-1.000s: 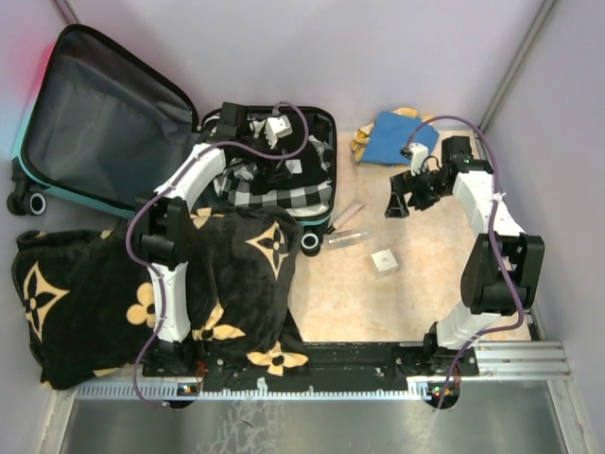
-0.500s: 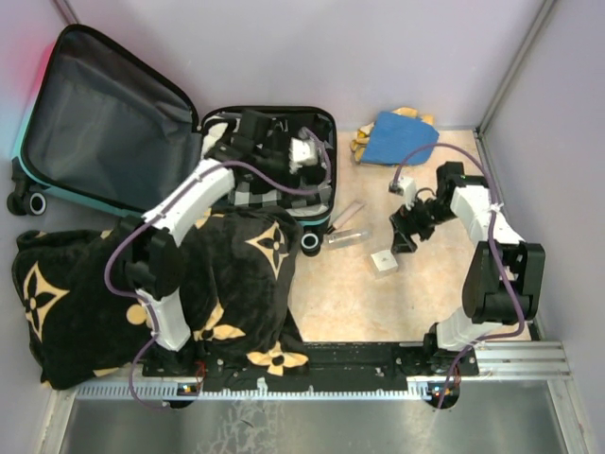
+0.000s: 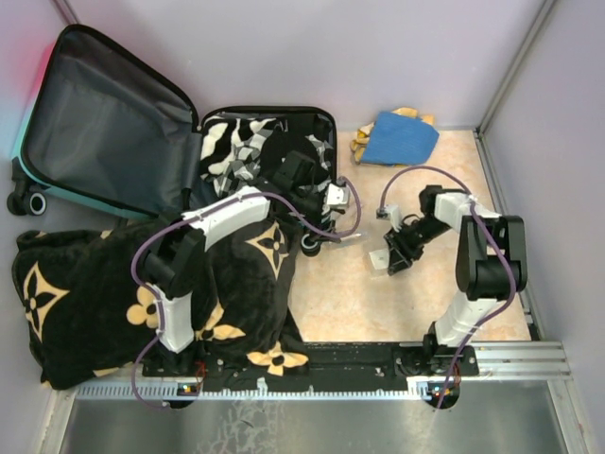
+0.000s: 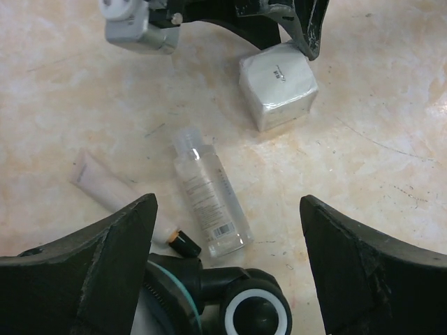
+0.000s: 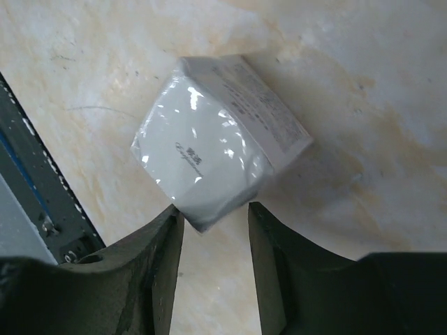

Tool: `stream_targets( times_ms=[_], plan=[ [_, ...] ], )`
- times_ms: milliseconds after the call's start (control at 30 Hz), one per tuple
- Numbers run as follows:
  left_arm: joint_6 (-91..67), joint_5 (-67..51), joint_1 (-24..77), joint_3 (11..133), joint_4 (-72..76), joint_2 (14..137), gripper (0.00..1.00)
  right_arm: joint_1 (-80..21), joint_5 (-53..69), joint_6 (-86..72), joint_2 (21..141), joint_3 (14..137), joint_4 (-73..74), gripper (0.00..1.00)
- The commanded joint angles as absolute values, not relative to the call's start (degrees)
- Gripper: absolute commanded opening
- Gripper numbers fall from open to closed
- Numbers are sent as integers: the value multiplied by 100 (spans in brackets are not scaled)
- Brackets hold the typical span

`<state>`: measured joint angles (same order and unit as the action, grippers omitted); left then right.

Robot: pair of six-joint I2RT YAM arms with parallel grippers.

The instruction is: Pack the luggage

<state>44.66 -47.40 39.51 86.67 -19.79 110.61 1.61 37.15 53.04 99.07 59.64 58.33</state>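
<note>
At the near edge of the pale, marbled table, we see the two arm bases side by side. Just beyond the left base lies a big black blanket with tan flowers, bunched up on the left side.

Past the blanket, the left arm reaches to the right. In its wrist view, the left gripper hangs above the table with its fingers spread wide and nothing between them. Under it lie a clear bottle on its side and, just beside it, a pale tube with a dark cap. A black wheel of the suitcase sits touching the bottle's near end.

To the right, the right gripper is set low and narrow. Its two fingertips press on either side of one corner of a small white box, which is wrapped in shiny film and rests on the table.

Farther back on the left, the suitcase lies open. Its grey-lined lid leans up at the far left corner, and its other half lies flat holding black-and-white patterned fabric. At the far right, a blue cloth lies over something yellow.
</note>
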Motion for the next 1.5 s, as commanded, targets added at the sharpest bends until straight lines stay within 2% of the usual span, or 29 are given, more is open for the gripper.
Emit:
stream_targets(
  times_ms=[0, 133, 300, 633, 967, 1167, 1267, 1367, 1467],
  plan=[
    [4363, -4730, 4043, 8297, -1395, 11109, 88, -402, 4402, 4958, 9885, 6109, 5566, 42],
    [4290, -4651, 4062, 7697, -868, 10935, 89, -821, 4856, 4441, 10030, 6227, 5369, 42],
    [4332, -4623, 4217, 7234, -569, 10835, 91, -667, 4965, 4231, 9906, 6387, 5497, 47],
    [4494, -4601, 4600, 7729, -758, 11519, 94, 694, 4643, 4252, 9648, 6669, 5852, 57],
    [4517, -4586, 4903, 7774, -741, 11902, 95, 914, 4379, 3401, 9005, 6745, 4973, 62],
    [4025, -4331, 4960, 7752, -240, 12034, 82, 936, 4298, 3156, 8912, 6706, 4751, 63],
    [3706, -4214, 4962, 7798, -69, 11967, 68, 941, 4253, 3116, 8904, 6710, 4707, 64],
    [3740, -4195, 4953, 7805, -120, 11841, 49, 939, 4198, 3102, 8908, 6744, 4663, 65],
    [3721, -4232, 4904, 7848, -309, 11583, 40, 940, 4179, 3092, 8912, 6829, 4641, 67]
  ],
)
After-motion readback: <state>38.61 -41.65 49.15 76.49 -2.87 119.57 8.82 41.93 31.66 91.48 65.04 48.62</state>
